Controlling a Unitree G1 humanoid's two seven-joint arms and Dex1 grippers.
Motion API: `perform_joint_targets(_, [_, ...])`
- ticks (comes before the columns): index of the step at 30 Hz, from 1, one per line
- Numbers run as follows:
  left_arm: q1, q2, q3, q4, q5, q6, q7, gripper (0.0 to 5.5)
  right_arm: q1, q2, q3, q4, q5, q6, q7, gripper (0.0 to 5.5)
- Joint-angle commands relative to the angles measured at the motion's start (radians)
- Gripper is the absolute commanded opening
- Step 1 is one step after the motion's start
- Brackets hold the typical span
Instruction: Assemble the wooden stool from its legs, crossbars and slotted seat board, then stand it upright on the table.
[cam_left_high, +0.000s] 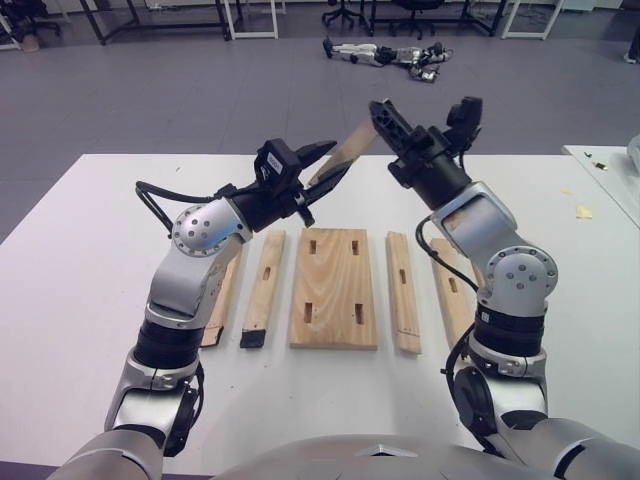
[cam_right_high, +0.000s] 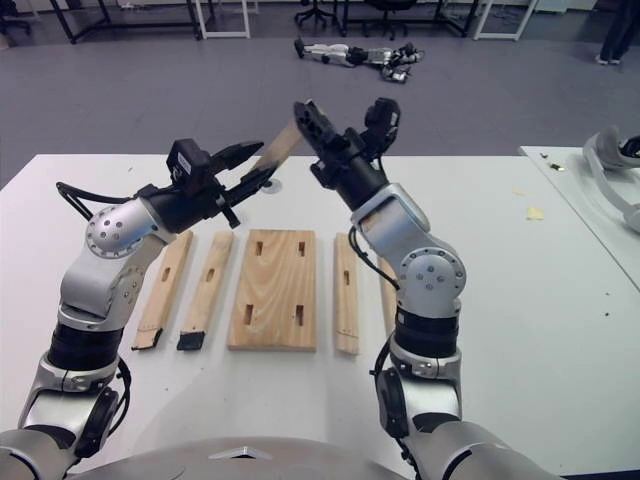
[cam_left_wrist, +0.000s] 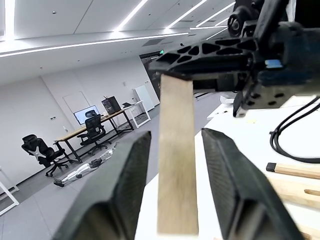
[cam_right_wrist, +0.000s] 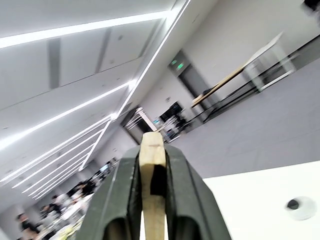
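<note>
The right gripper (cam_left_high: 381, 113) is raised above the far side of the table (cam_left_high: 80, 300), clamped tight on the upper end of a wooden strip (cam_left_high: 348, 151); in the right wrist view its fingers (cam_right_wrist: 125, 192) press against both faces of the wood; the strip slants down towards the left gripper (cam_left_high: 330, 163), whose fingers (cam_left_wrist: 127, 187) sit on either side of the lower end with a gap showing on each side, so that hand is open; below them the slotted seat board (cam_left_high: 335, 290) lies flat on the table; two slotted wooden bars (cam_left_high: 265, 285) lie just left of it and two more (cam_left_high: 402, 290) just right, the outer ones partly hidden by the arms
</note>
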Motion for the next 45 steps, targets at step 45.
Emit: perform_joint_targets(45, [0.073,0.004,0.104,0.108,0.099,-0.018,0.152,3.0,0.691,-0.092,0.212,-0.091,-0.9,-0.339,0.202,1.3])
